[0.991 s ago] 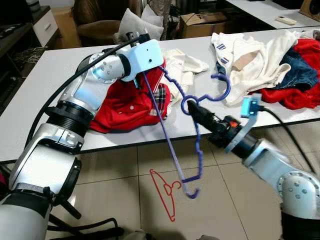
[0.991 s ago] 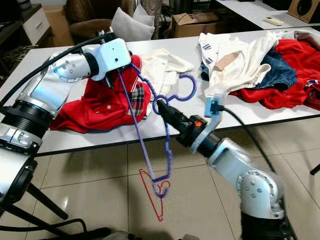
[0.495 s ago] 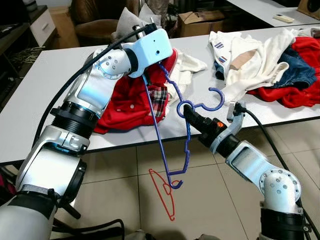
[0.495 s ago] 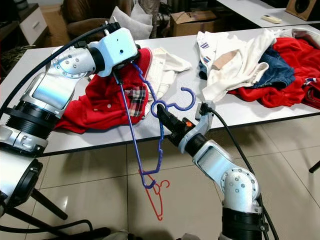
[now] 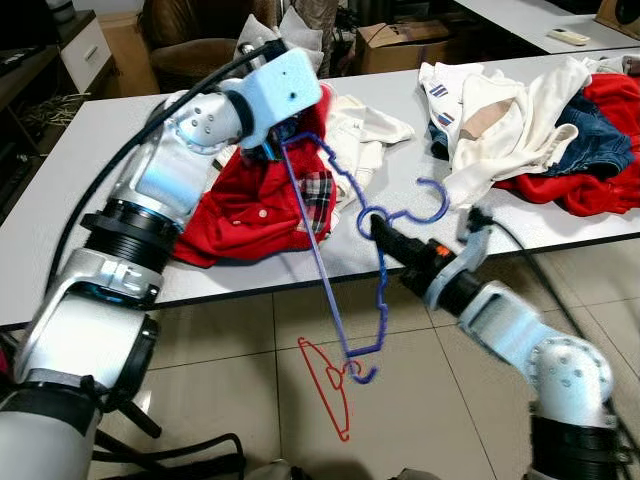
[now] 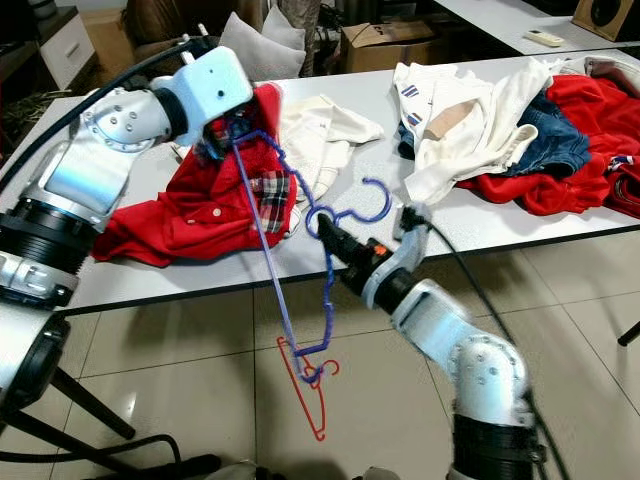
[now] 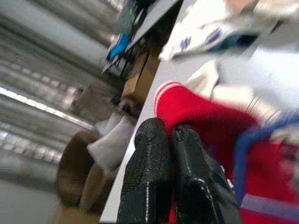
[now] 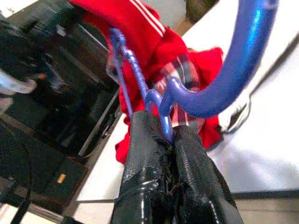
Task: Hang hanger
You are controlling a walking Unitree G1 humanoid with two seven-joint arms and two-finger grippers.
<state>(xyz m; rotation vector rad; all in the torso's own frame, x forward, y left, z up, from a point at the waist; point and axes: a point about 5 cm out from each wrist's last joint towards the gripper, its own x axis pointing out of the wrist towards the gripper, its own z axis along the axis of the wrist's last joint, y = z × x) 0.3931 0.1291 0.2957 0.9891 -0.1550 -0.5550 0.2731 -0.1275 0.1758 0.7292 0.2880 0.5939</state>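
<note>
A blue plastic hanger (image 5: 321, 265) hangs tilted over the table's front edge, its lower end well above the floor. My left gripper (image 5: 278, 148) is shut on a red garment (image 5: 250, 205) on the white table (image 5: 90, 170), beside the hanger's upper corner. My right gripper (image 5: 378, 226) is shut on the hanger's neck just below the hook (image 5: 432, 208). In the right wrist view the black fingers (image 8: 145, 140) pinch the blue neck (image 8: 233, 74). The left wrist view has the fingers (image 7: 149, 158) pressed together with a blue bar (image 7: 243, 140) beside them.
A red wire hanger (image 5: 335, 385) lies on the tiled floor below the blue one. White, red and denim clothes (image 5: 540, 130) are heaped on the table's right side. A cardboard box (image 5: 400, 45) and a brown armchair (image 5: 195, 45) stand beyond the table.
My left gripper has barely moved, and the long bar leans about as before. The right arm has shifted a little and is blurred.
</note>
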